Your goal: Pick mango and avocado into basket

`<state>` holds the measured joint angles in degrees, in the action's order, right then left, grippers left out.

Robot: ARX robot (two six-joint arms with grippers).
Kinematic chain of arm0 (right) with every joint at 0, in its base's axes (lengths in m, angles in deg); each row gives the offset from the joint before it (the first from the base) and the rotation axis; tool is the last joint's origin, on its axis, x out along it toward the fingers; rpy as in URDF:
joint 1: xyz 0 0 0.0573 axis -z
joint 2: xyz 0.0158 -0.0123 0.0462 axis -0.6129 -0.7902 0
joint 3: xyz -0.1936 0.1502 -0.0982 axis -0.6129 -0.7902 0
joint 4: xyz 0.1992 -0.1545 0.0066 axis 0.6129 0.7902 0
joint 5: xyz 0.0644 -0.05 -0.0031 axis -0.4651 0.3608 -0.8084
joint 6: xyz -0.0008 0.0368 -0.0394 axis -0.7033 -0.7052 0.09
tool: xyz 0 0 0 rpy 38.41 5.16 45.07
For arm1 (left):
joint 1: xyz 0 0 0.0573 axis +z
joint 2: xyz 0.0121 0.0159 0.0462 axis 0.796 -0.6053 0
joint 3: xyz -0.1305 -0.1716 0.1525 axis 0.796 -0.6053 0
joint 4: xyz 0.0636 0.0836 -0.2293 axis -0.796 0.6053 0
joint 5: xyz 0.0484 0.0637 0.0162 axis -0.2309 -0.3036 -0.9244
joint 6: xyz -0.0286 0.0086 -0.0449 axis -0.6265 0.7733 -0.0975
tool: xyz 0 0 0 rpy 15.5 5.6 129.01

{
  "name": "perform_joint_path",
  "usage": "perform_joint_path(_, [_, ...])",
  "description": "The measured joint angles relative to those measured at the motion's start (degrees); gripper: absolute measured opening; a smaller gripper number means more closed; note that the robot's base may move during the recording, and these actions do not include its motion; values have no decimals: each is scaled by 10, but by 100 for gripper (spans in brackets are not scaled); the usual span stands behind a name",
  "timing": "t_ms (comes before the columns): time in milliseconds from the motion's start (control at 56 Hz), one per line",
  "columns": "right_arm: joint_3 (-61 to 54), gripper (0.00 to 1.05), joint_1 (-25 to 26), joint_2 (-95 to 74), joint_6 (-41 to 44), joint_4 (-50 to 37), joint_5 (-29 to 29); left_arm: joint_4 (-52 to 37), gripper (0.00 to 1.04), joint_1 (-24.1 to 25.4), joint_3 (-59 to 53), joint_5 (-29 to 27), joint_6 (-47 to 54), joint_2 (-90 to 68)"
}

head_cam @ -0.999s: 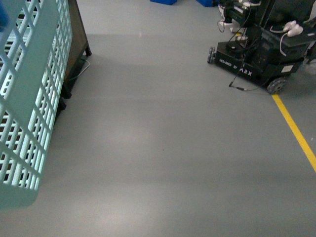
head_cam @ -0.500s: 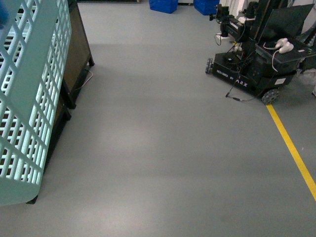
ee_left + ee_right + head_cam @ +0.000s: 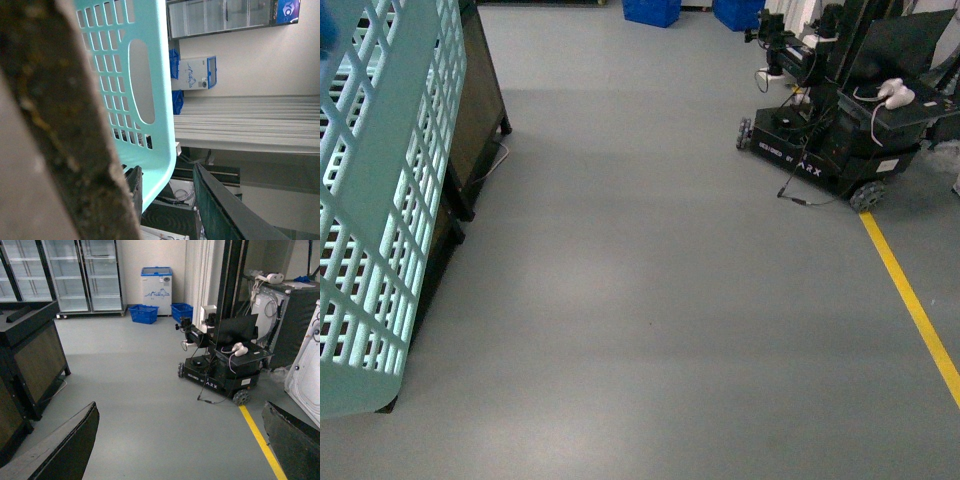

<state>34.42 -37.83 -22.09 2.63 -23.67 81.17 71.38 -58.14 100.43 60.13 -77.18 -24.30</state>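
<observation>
Right gripper hung released and empty above the bare grey floor. Its two dark fingers were spread wide at the edges of the right wrist view, seemingly kept free for picking fruit.

At the far left of the front view, the light teal basket hung tilted and very close to the camera. Its slotted wall filled that side, and its lower corner seemed clear of the floor. The tilt suggested it was dangling from a handle on the left arm, carried along so fruit could go straight in.

In the left wrist view the same slotted wall with its hand slot ran right past the lens, beside a blurred brown-grey band, probably a swing handle. Two dark bars low in that view may have been the fingers of the left gripper. Whether they were clenched on anything could not be told.

Neither the mango nor the avocado appeared in any view, so no fruit was within reach and the picking seemed not yet begun.

Ahead lay open floor, with a dark panelled stand just behind the basket. Further right were a yellow floor line and a black wheeled ARX robot base. Blue crates and glass-door fridges stood well beyond.
</observation>
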Motion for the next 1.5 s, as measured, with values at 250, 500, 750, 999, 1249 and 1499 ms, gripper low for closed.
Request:
perform_joint_path(250, [0, 97, 0, 0, 0, 0, 0, 0, 33, 0, 0, 0, 0, 0])
perform_joint_path(500, [0, 97, 0, 0, 0, 0, 0, 0, 33, 0, 0, 0, 0, 0])
perform_joint_path(750, [0, 97, 0, 0, 0, 0, 0, 0, 33, 0, 0, 0, 0, 0])
perform_joint_path(999, [0, 97, 0, 0, 0, 0, 0, 0, 33, 0, 0, 0, 0, 0])
perform_joint_path(1249, [0, 97, 0, 0, 0, 0, 0, 0, 33, 0, 0, 0, 0, 0])
perform_joint_path(1499, [0, 97, 0, 0, 0, 0, 1, 0, 33, 0, 0, 0, -1, 0])
